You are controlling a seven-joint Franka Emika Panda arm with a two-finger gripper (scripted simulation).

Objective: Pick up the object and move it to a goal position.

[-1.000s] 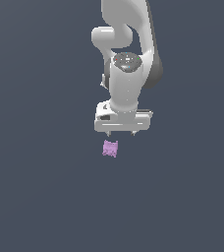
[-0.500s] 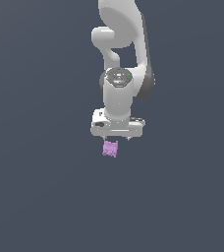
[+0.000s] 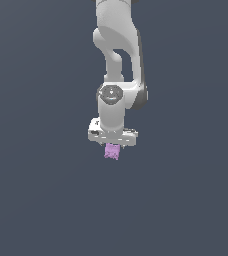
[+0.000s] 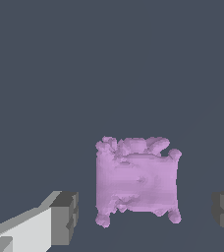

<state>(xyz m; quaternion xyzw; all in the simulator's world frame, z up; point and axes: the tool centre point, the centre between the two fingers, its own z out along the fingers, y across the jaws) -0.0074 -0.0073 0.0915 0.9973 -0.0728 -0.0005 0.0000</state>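
The object [image 3: 112, 151] is a small lilac knobbly block lying on the dark grey floor. In the exterior view the white arm stands straight above it, and the gripper [image 3: 112, 145] has come down so that its hand covers the object's top. The wrist view shows the object [image 4: 136, 182] between the two dark fingertips [image 4: 67, 216], with a clear gap on each side. The gripper [image 4: 146, 215] is open and touches nothing.
A plain dark grey surface [image 3: 46, 200] stretches all around. No other objects or edges show in either view.
The hand has moved down and to the left, to over the object, closing the gap seen a second ago. The object has not moved.
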